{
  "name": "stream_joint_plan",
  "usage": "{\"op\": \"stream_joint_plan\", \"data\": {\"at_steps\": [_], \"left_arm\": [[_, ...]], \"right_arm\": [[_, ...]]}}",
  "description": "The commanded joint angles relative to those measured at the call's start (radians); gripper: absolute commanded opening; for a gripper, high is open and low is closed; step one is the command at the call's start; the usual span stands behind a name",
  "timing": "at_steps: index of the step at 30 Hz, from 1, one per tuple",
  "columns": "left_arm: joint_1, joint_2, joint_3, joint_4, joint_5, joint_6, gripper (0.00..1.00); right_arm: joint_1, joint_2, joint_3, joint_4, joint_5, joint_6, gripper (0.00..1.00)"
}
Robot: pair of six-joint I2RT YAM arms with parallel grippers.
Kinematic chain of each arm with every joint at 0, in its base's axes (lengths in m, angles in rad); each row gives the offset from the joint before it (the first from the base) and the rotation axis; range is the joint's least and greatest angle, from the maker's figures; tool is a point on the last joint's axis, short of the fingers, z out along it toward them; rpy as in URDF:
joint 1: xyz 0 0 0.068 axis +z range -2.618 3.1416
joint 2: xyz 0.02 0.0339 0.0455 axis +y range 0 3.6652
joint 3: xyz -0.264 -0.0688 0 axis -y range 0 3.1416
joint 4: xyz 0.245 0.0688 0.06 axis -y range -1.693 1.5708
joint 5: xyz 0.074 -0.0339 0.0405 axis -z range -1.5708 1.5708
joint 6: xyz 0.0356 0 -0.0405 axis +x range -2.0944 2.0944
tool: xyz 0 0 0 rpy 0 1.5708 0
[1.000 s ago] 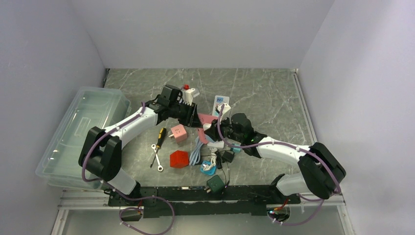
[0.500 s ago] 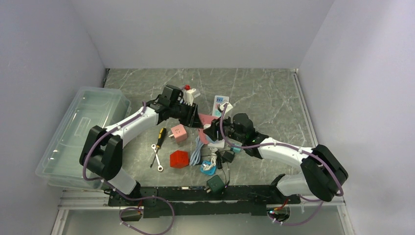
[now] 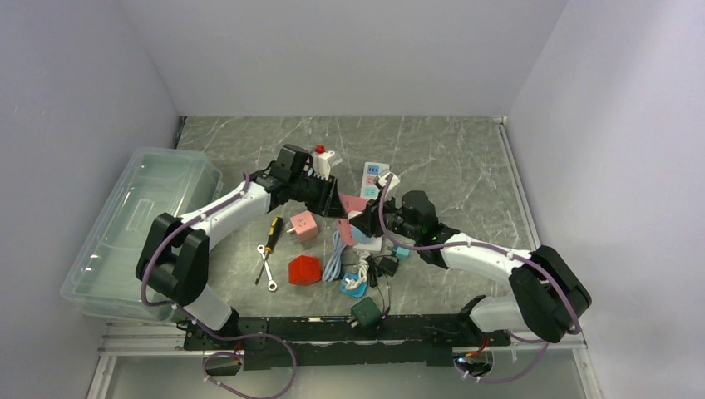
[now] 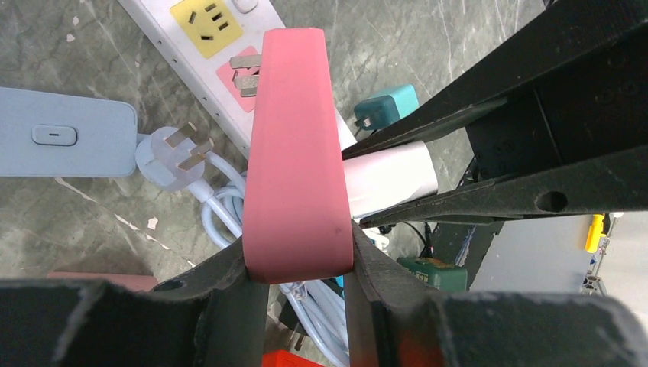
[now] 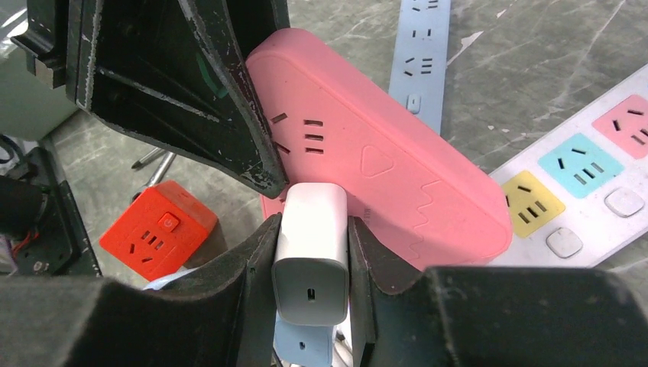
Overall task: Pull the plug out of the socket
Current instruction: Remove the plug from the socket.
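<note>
Near clutter: dk green adapter cube (image 3: pixel 366 312), red cube socket (image 3: pixel 304 270) + loose cables lie close to the arm bases. Nothing is touching them.
R gripper (image 5: pixel 312 229): jaws clamped on the 2 sides of the white plug (image 5: pixel 310 264), whose port end faces the wrist cam.
White plug: sits against the face of the pink strip (image 5: pixel 382 176), near 1 end. Prongs aren't visible and no gap shows, so it looks seated still.
Pink strip: this is the task's socket. It is held edge-up mid-table, between the 2 arms.
L gripper (image 4: pixel 298 256): closed across the strip's narrow width at 1 end, bracing it.
Change: vs 1 s ago, the R wrist has shifted a bit toward its own side. L arm + strip are approx. where they were.
Meaning: prob. the pull is only starting. The plug isn't free yet, so the task isn't done.
Next: R needs a straight pull away from the strip face while L holds firm. A twist could slip the jaws off the smooth plug body.
Far: white multi-colour strip (image 5: pixel 581 191) + pale blue strip (image 5: pixel 420 61) lie flat on the table (image 3: pixel 449 150) beyond, not involved.
</note>
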State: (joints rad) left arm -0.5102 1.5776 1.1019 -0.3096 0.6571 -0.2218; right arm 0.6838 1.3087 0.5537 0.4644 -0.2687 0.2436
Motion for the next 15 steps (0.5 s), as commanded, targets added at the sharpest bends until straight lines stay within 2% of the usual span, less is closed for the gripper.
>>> {"op": "stream_joint_plan", "data": {"at_steps": [1,10,13,15], "left_arm": [[-0.003,-0.030,0.027,0.002,0.041,0.074,0.00],[-0.002,-0.050,0.024,-0.001,0.015,0.076,0.00],[-0.001,-0.038,0.030,-0.015,-0.010,0.063,0.00],[-0.002,-0.025,0.034,-0.021,-0.027,0.052,0.00]], "right_arm": [[-0.058,0.004,-0.005,0.095,-0.103,0.052,0.00],[-0.100,0.031,-0.010,0.150,-0.201,0.106,0.00],[-0.090,0.021,-0.010,0.139,-0.168,0.103,0.00],[-0.063,0.000,-0.009,0.104,-0.088,0.080,0.00]]}}
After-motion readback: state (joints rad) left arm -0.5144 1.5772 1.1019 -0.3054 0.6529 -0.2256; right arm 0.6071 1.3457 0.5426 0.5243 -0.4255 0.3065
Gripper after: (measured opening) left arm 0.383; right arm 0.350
